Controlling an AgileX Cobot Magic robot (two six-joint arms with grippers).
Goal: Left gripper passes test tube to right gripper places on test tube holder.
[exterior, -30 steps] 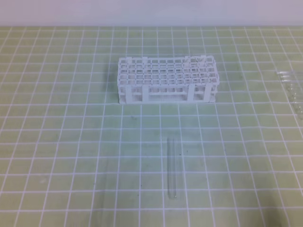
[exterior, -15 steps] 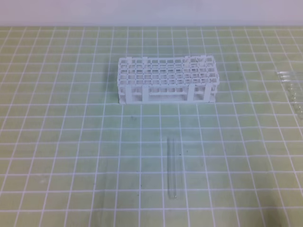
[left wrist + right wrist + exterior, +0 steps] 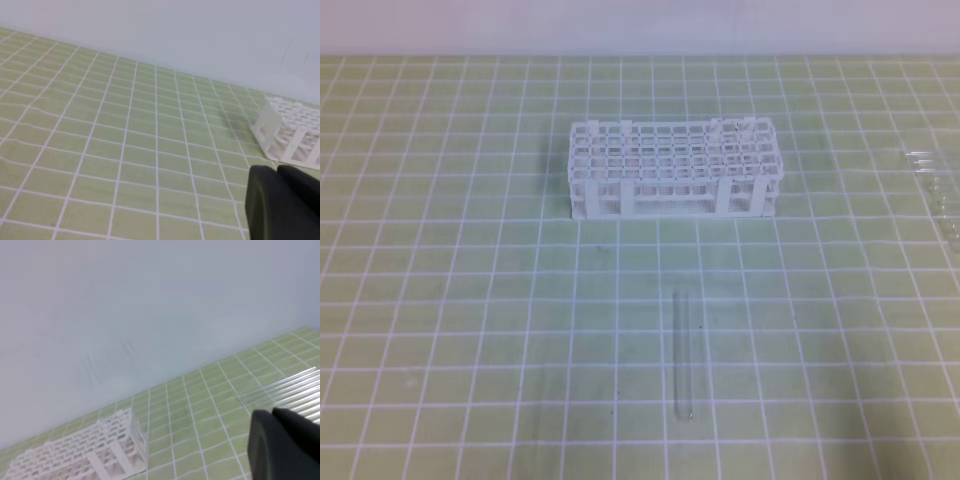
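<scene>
On the tabletop [image 3: 440, 300], the tube [image 3: 684, 352] is lying flat, well before the rack [image 3: 675, 168]; both grippers' jaws are pressing together, empty. Being round glass, it is risking rolling or slipping from a pinch.

An overhead camera looks steeply down on the counter [image 3: 440, 300] from the front. Each wrist camera sits low behind its tool, looking across the counter toward a pale wall. All three views share the white rack [image 3: 675, 168].
</scene>
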